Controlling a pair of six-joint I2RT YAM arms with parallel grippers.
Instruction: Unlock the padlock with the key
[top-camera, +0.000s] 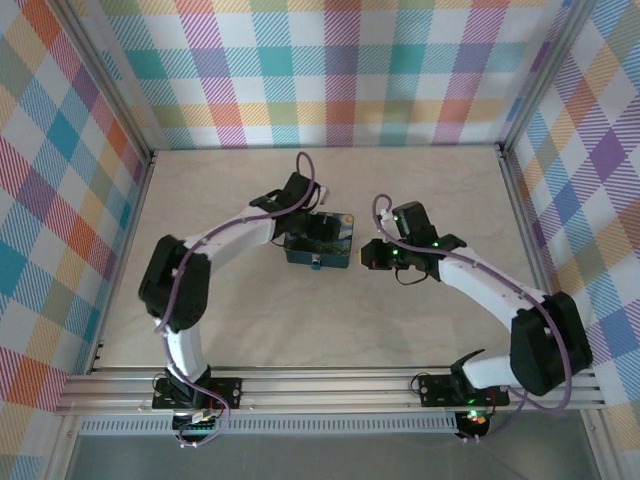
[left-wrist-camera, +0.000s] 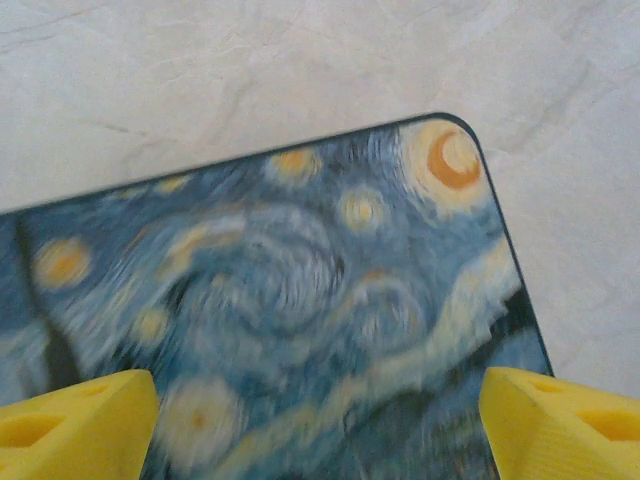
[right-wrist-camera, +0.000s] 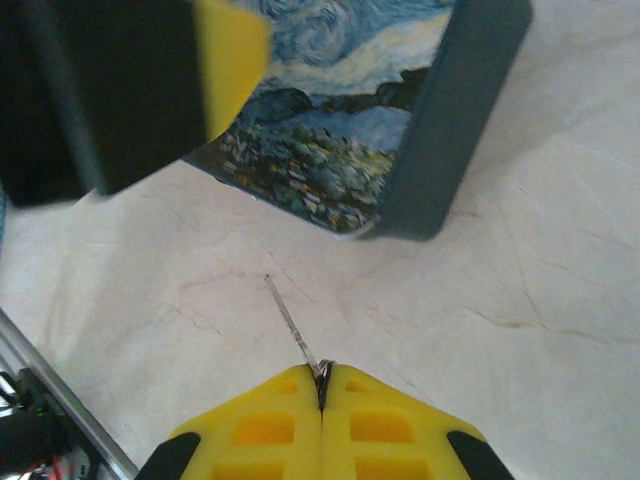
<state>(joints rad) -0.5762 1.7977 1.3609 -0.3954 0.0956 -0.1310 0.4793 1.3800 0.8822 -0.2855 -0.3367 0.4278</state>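
My right gripper is shut on the key. Its thin silvery blade sticks out forward over the table and points toward the painted tin. In the top view the right gripper sits just right of the tin. A tiny blue speck at the tin's near side looks like the padlock. My left gripper hovers open over the tin's swirly lid, its yellow fingers wide apart and empty. The left gripper covers part of the lid from above.
The pale marbled table is bounded by metal frame rails at the near edge and plaid walls on three sides. A left-arm yellow finger with its black body looms at the upper left of the right wrist view.
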